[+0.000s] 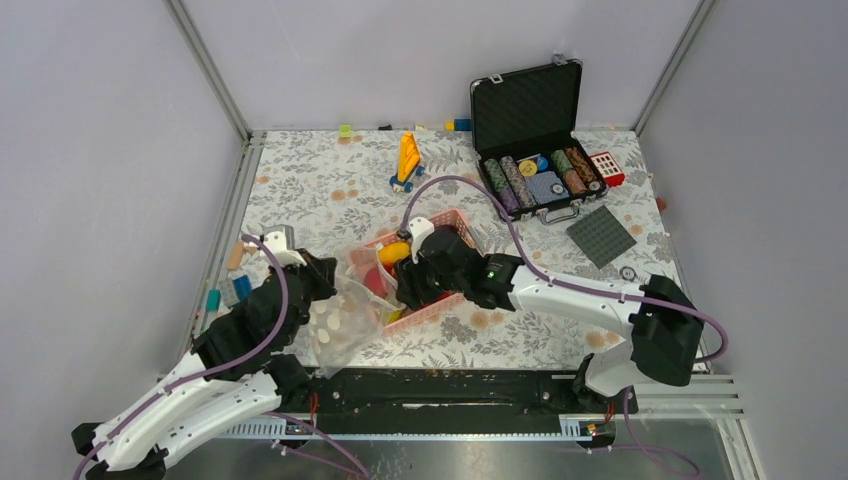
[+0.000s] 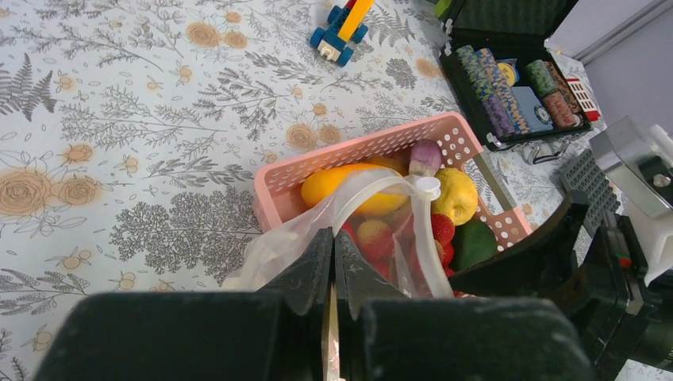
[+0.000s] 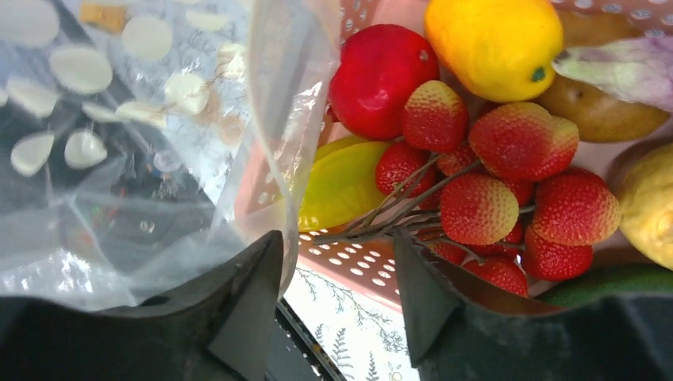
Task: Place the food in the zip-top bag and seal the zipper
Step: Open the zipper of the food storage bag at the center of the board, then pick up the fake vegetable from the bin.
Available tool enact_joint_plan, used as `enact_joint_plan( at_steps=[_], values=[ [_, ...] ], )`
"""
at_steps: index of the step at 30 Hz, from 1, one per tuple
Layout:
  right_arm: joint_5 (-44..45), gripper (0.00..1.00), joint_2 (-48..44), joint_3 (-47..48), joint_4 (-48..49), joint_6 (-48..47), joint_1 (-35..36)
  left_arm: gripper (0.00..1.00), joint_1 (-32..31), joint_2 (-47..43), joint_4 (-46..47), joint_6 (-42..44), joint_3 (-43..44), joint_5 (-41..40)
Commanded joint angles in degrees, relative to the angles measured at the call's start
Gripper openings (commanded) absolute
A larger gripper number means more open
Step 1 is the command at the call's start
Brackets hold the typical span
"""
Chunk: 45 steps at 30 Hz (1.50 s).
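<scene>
The zip-top bag [image 1: 340, 320] is clear with pale dots and lies crumpled against the pink basket's near left corner. My left gripper [image 2: 333, 238] is shut on the bag's film [image 2: 278, 246]. The zipper [image 2: 428, 238] arcs up as a white strip over the basket. The food lies in the basket: a yellow fruit [image 3: 496, 44], a red fruit [image 3: 377, 71], a strawberry bunch [image 3: 508, 198] and a yellow-green piece [image 3: 341, 182]. My right gripper [image 3: 337, 246] is open over the basket's near rim, nothing between its fingers, the bag [image 3: 159, 143] beside its left finger.
The pink slotted basket [image 1: 455, 222] sits mid-table. An open black case of poker chips [image 1: 540, 180] stands at the back right, a grey studded plate [image 1: 602, 236] beside it. An orange toy on blue wheels [image 1: 407, 160] is at the back. Small blocks [image 1: 232, 285] lie along the left edge.
</scene>
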Motion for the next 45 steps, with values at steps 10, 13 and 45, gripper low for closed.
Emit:
enact_joint_plan(
  at_steps=[10, 13, 45],
  values=[
    [16.67, 1.0, -9.44, -0.23, 3.86, 4.39, -1.87, 0.0, 0.16, 2.14, -8.27, 0.53, 11.57, 0.25],
    [15.98, 1.0, -7.87, 0.25, 3.95, 8.08, -3.71, 0.0, 0.15, 3.04, -13.25, -0.11, 13.93, -0.41],
    [-11.17, 0.93, 11.39, 4.93, 11.27, -68.19, -13.53, 0.0, 0.08, 1.09, -12.04, 3.74, 10.52, 5.51]
  ],
)
